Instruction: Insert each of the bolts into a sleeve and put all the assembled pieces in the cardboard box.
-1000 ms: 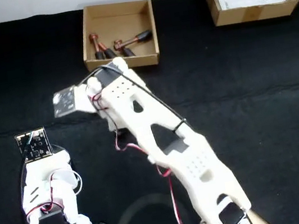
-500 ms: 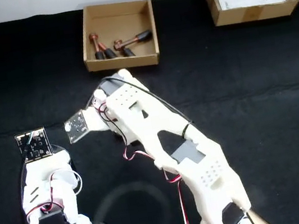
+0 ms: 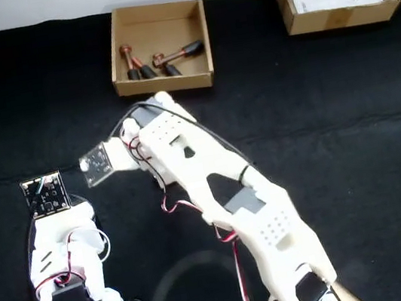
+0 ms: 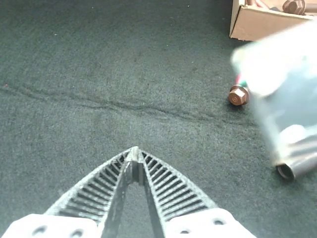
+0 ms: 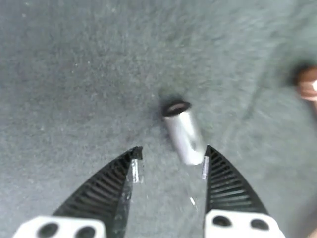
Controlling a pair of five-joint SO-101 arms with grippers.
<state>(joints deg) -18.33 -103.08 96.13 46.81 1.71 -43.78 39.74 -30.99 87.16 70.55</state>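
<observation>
A grey metal sleeve (image 5: 182, 131) lies on the black mat between the fingers of my open right gripper (image 5: 172, 148), close to one finger. A copper bolt (image 5: 309, 84) lies off to the side of it. The left wrist view has the same bolt (image 4: 237, 95) and the sleeve's end (image 4: 287, 171) farther out, partly behind the blurred right arm. My left gripper (image 4: 134, 151) is shut on nothing and hangs over bare mat. The cardboard box (image 3: 121, 52) at the back holds assembled pieces (image 3: 177, 53). The right arm (image 3: 187, 160) hangs just in front of it.
A second cardboard box (image 3: 340, 17) with a printed sheet inside sits at the back right. The left arm (image 3: 63, 248) stands at the front left. A crease in the mat (image 4: 124, 105) runs across the table.
The right arm has drawn back from the box's front edge toward the near side, and its wrist has dropped lower over the mat. The left arm has kept still.
</observation>
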